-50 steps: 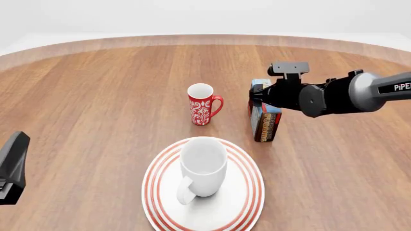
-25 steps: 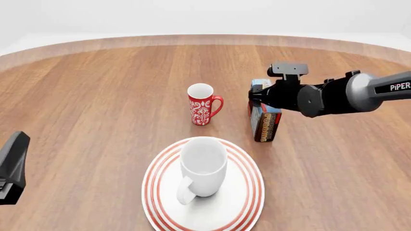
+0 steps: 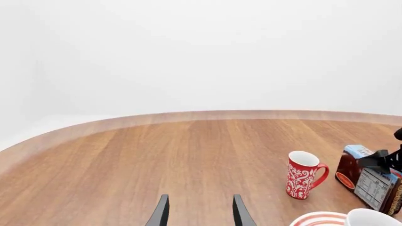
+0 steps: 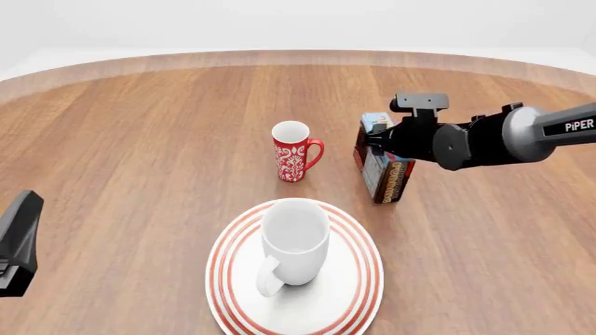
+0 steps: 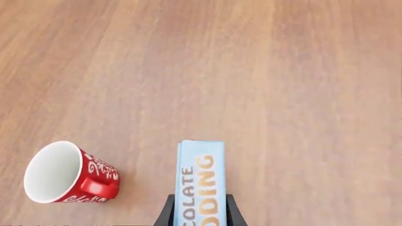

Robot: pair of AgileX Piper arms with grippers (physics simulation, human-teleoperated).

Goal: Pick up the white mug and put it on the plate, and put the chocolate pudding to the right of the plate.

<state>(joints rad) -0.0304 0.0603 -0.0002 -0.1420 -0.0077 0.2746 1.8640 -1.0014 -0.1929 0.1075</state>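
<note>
Table [image 4: 139, 125]: one, wood, carrying everything under my grippers.

Plate [image 4: 359, 279]: one, sitting near and below my right gripper [image 4: 377, 139], toward my base. Mug [image 4: 294, 241] is already standing on it, so that half is looking done.

Pudding [image 4: 382, 171]: one. My right gripper is clamping it across its narrow width; the wrist view is showing both fingers hugging the carton [image 5: 199, 188]. A second ago it was standing square on the wood; now it is tilting, its base seemingly lifting. Meaning: pickup is underway, the carry to the plate's right is next.

Red mug [image 4: 292, 152]: one, just left of my right gripper, untouched.

Left gripper [image 3: 199, 212]: idling far off, fingers spread, holding nothing.
</note>
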